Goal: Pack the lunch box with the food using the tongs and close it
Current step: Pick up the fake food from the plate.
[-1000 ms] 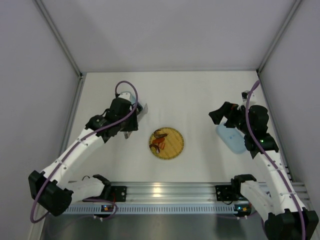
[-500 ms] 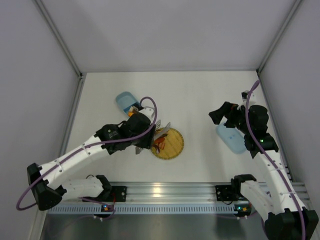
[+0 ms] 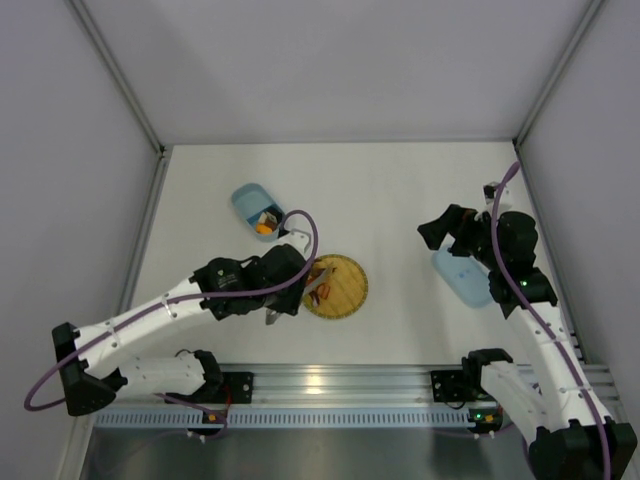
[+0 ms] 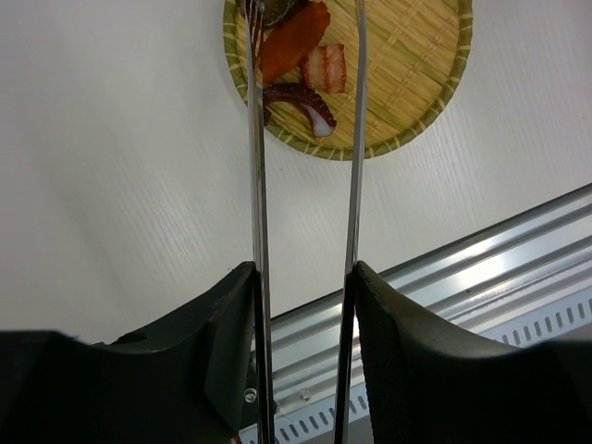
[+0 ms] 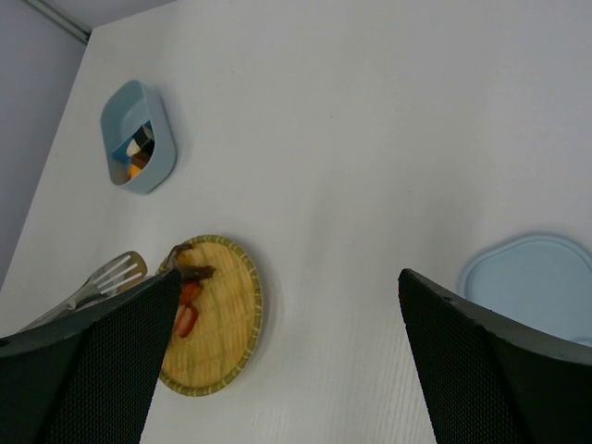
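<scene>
Silver slim tongs (image 4: 257, 185) | woven round plate (image 4: 418, 88) | smooth blue lid (image 5: 524, 283)

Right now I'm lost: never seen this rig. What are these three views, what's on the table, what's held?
Two robot arms are bolted at the near edge of a table, each ending in two fingers. The overhead picture looks down on both: left arm on the left, right arm on the right. The other two pictures come from a camera on each wrist, so the dark shapes at the bottom are that arm's own fingers. On the table: a woven plate with food, an open blue lunch box already holding some pieces, and its lid lying apart, near the right arm. The left fingers squeeze metal tongs, tips over the plate. The right fingers are wide open, holding nothing.
</scene>
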Robot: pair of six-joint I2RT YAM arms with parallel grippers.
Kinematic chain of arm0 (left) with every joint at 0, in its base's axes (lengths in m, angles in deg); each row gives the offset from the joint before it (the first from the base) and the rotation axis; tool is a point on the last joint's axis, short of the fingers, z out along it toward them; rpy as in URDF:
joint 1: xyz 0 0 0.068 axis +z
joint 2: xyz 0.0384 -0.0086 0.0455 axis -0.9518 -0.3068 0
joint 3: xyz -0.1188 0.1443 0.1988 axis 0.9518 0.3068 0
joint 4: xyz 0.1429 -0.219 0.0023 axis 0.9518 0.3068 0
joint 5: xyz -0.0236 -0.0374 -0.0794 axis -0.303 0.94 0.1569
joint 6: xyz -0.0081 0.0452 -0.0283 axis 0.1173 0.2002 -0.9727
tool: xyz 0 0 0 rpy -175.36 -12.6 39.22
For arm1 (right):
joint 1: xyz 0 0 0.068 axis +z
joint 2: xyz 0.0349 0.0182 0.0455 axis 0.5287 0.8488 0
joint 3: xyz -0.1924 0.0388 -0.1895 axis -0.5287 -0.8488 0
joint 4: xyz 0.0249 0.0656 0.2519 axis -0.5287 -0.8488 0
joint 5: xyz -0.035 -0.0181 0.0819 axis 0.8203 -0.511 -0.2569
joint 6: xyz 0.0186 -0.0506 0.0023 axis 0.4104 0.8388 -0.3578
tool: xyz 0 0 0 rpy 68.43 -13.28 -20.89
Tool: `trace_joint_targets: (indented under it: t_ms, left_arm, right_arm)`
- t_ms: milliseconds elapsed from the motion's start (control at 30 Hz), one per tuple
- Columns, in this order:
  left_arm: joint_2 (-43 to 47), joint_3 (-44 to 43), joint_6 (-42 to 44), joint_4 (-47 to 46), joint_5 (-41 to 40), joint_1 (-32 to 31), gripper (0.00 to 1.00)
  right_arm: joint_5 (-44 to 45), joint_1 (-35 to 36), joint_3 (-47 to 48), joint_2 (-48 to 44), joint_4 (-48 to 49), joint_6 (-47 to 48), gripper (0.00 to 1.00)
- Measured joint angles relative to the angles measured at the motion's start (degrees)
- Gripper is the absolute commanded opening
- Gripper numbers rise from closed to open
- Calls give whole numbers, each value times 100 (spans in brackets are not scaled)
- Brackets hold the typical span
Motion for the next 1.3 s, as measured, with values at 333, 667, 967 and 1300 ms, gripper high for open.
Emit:
trace_joint_targets:
  t_ms: [333, 667, 967, 1300]
  left_arm:
    - [-7, 39, -46, 162, -57, -57, 50]
    - [-216, 109, -44, 160, -48, -79, 50]
    - [-271, 160, -37, 133, -35, -83, 50]
    - [-437, 234, 0, 103, -35, -83, 49]
  right_arm:
    - [17, 0, -57, -35, -44, 0, 100]
    - [22, 0, -57, -35, -46, 0, 99]
    - [22, 0, -57, -35, -44, 0, 99]
    - [22, 0, -57, -35, -46, 0, 99]
